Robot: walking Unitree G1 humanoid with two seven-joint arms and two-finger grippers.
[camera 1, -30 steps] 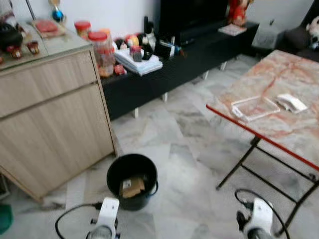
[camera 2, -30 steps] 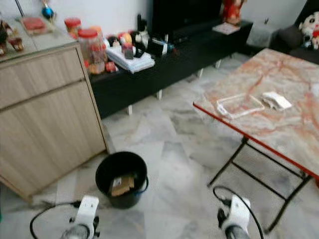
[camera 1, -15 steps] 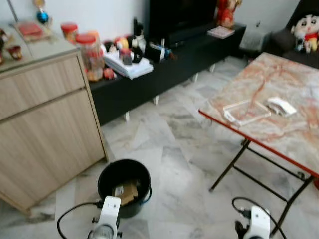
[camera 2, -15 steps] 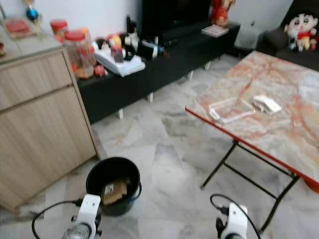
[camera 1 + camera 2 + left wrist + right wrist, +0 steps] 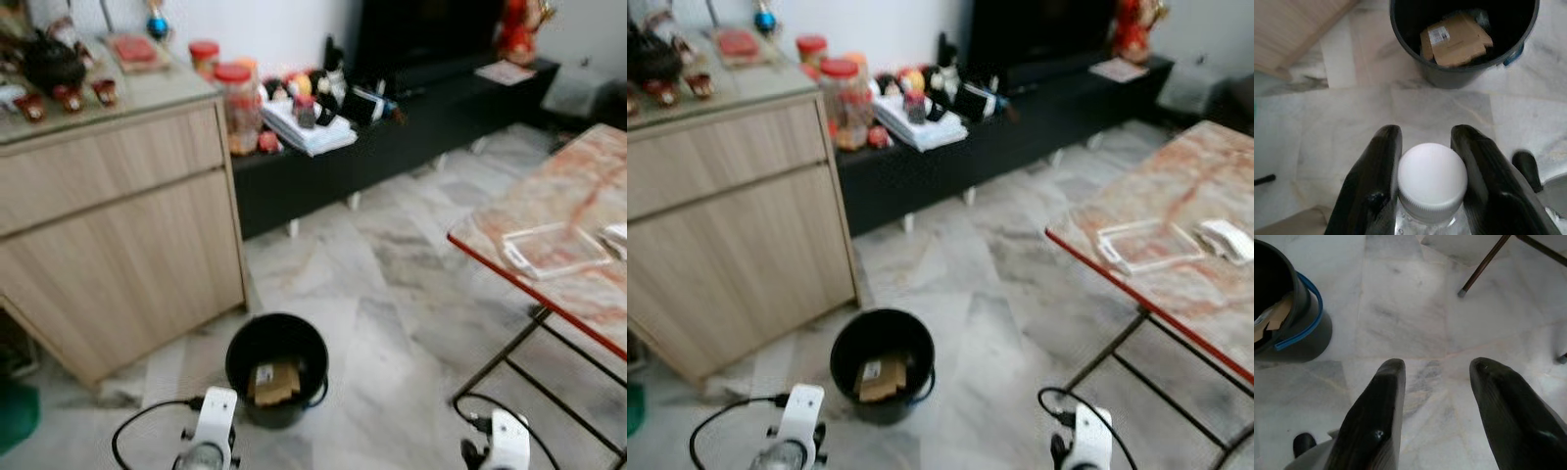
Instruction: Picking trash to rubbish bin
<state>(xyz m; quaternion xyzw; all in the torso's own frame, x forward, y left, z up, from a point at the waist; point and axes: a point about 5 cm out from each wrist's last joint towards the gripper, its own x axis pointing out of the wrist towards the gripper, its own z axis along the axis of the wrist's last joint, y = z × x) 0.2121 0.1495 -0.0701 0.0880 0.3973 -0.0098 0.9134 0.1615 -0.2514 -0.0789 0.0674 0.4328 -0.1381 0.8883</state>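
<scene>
- A clear plastic bottle point(image 5: 1431, 196) with a white cap is held at the neck between the fingers of the left gripper point(image 5: 1426, 171); it is judged light, smooth and easily dented.
- Its long axis runs across the fingers, cap pointing up toward the wrist camera, with the black bin point(image 5: 1464, 39) just beyond the fingertips.
- The right gripper point(image 5: 1437, 396) is spread wide, holding nothing.

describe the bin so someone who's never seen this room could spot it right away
Find the wooden cabinet on the left of the marble floor. Just off its near corner a bin stands on the tiles, with the folding table well off to the other side. It is the round black bucket with a blue handle and brown cardboard inside.
</scene>
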